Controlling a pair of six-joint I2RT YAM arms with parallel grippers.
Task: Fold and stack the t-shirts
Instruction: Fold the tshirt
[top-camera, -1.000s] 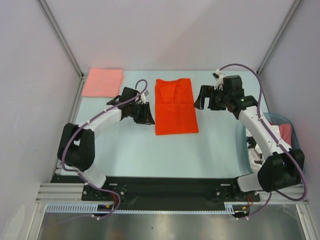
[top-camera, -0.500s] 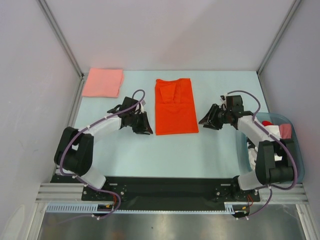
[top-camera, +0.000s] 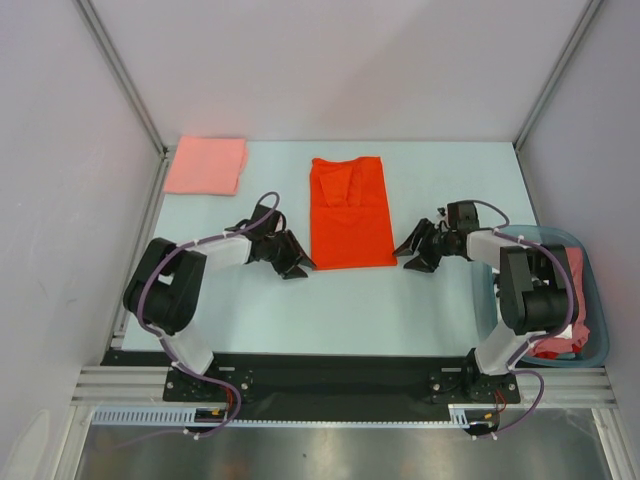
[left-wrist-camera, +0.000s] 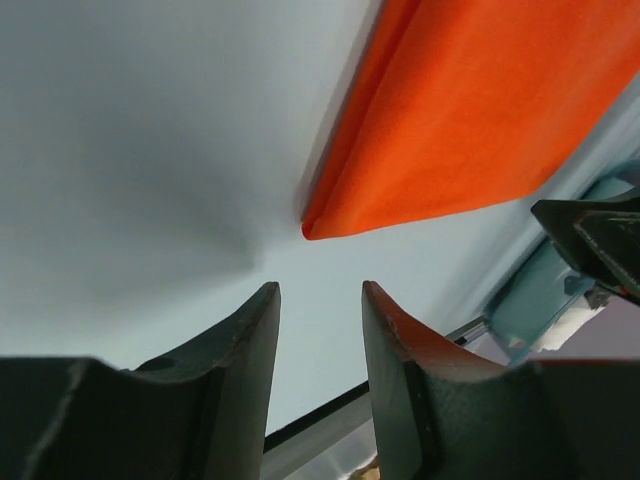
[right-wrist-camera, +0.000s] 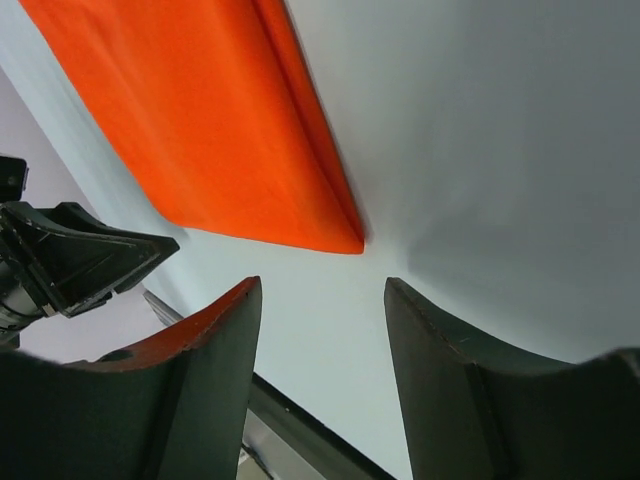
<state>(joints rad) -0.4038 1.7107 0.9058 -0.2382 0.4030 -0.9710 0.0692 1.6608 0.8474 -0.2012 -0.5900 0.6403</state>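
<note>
"Where's the orange shirt (top-camera: 350, 215)?"

"Flat on the tabletop (top-camera: 260, 320), a near corner just ahead of each gripper. The left gripper (top-camera: 297, 262) is parted a little, the right gripper (top-camera: 412, 255) wider, and both are empty. It looks like soft, light cloth. I'd pinch those corners low, or it may slide."

"And the tub (top-camera: 597, 300)?"

"Behind the right gripper, with red and pink cloth (top-camera: 556, 346) bunched inside. A folded pink shirt (top-camera: 206, 165) lies well behind the left gripper."

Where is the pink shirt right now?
In the top view, the folded pink shirt lies at the far left corner of the table, left of the orange-red shirt and beyond the left gripper.
</note>
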